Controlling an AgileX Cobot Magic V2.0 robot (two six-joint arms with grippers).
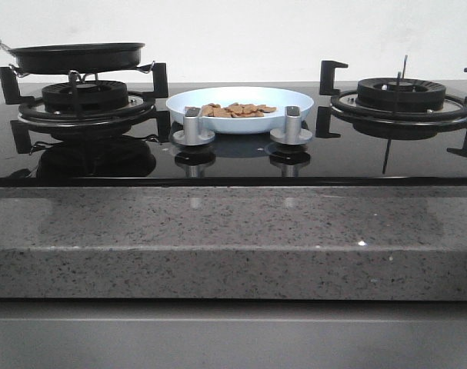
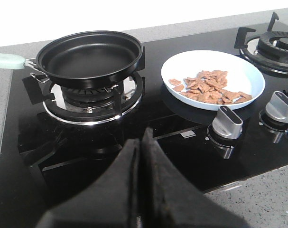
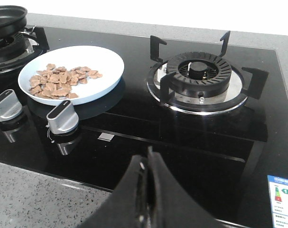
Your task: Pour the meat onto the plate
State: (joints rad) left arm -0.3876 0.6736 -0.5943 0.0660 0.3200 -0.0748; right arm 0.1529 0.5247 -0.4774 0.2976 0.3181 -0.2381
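The meat (image 2: 209, 86) lies heaped in the pale-blue plate (image 2: 248, 71), which sits on the black glass hob (image 1: 241, 165) between the two burners, just behind the two silver knobs (image 1: 193, 127); from the front, those knobs hide part of the plate's near rim. The black frying pan (image 2: 87, 59) rests on the left burner, its pale handle (image 2: 6, 60) cut off at the frame edge. The left gripper (image 2: 140, 156) and right gripper (image 3: 147, 178) each show fingers pressed together, holding nothing; neither arm appears in the front view.
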